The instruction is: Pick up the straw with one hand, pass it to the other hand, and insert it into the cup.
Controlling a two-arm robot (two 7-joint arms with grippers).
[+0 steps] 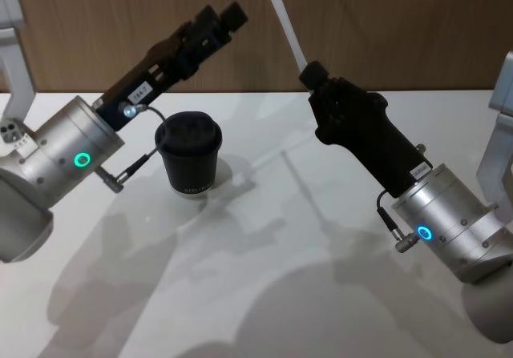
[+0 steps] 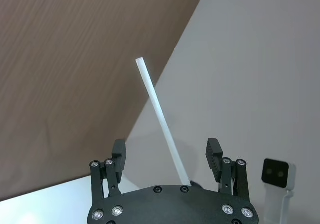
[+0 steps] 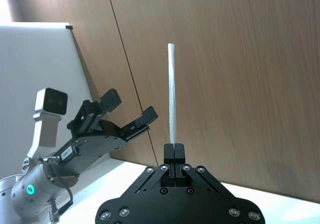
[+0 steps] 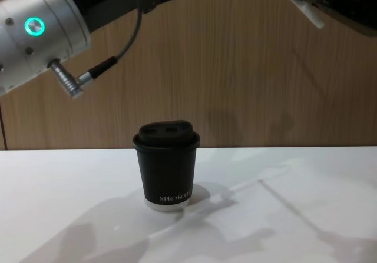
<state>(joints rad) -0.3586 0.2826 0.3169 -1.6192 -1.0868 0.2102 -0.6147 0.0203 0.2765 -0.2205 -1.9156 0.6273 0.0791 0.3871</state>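
In the right end effector (image 3: 174, 151), the straw (image 3: 172, 91) is clamped.

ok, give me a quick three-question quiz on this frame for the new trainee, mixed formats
1. Fill in: the left pincer, raised behind the cup, has its jaws ____.
2. Which one holds the straw? A) left pincer B) right pincer C) neither
3. True or false: the straw already stands in the cup.

Key: 1 open. 2 B. 3 false; the straw is held up in the air, apart from the lidded cup on the table.
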